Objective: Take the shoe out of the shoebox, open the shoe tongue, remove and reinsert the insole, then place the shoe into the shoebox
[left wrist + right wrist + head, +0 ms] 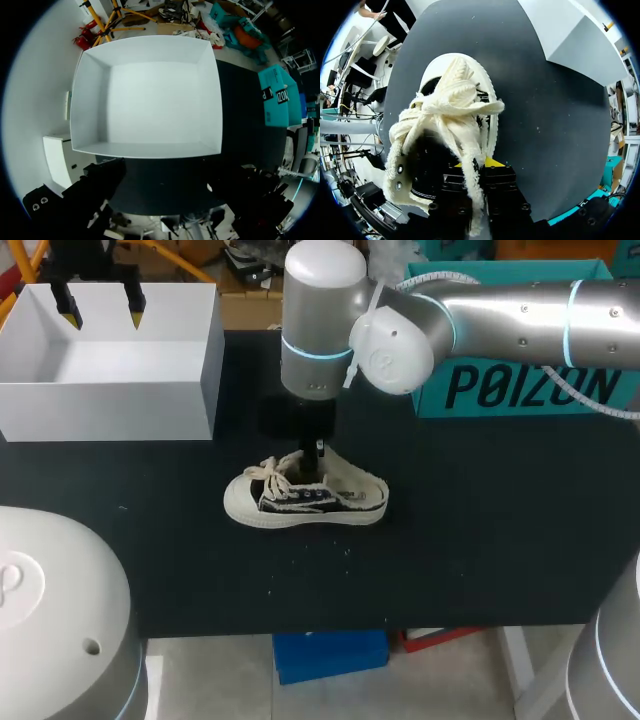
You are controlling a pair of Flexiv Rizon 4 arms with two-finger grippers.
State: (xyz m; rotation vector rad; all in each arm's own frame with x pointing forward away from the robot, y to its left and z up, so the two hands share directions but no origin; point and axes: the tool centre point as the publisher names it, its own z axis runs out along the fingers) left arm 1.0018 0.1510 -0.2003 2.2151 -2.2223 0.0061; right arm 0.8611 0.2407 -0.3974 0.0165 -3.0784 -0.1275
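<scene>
The whole table (500,540) is taken in from high above and behind, looking down, shoebox (110,400) at far left, shoe (305,502) at centre. The shoebox is shared with the left wrist view, aimed straight down into it from fairly near. The shoe is shared with the right wrist view, held very close over it.

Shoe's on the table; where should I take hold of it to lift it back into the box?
I'd pinch the heel collar of the shoe from above, across its rim. It stands upright on its sole, so that open rim is a thin wall facing up, and the right hand crowds the tongue and laces.
</scene>
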